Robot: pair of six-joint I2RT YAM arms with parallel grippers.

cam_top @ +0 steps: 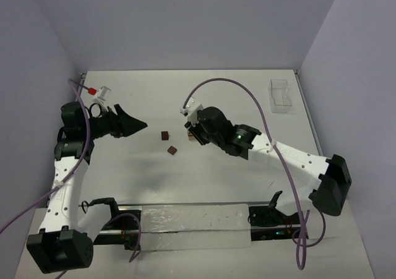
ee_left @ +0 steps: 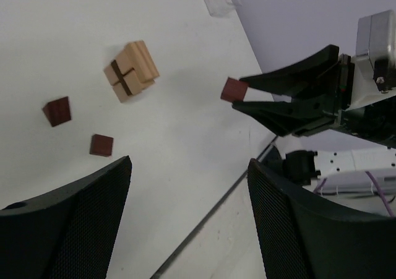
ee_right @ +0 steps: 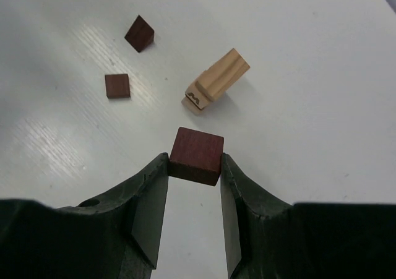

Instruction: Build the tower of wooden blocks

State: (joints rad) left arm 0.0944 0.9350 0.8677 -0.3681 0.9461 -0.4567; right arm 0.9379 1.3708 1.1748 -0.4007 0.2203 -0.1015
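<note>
My right gripper [ee_right: 195,163] is shut on a dark reddish-brown cube [ee_right: 197,155] and holds it above the table. It also shows in the left wrist view [ee_left: 244,97], but in the top view [cam_top: 189,129] the gripper hides it. Just beyond it stands the tower [ee_right: 216,81], a short tan stack with a dark seam, also in the left wrist view [ee_left: 131,70]. Two loose brown cubes [cam_top: 164,135] [cam_top: 172,149] lie left of it, apart from each other. My left gripper [ee_left: 189,163] is open and empty, further left [cam_top: 141,125].
A clear plastic tray [cam_top: 281,95] sits at the far right near the wall. A long clear plastic strip [cam_top: 192,226] lies along the near edge between the arm bases. Grey walls close in the table on three sides.
</note>
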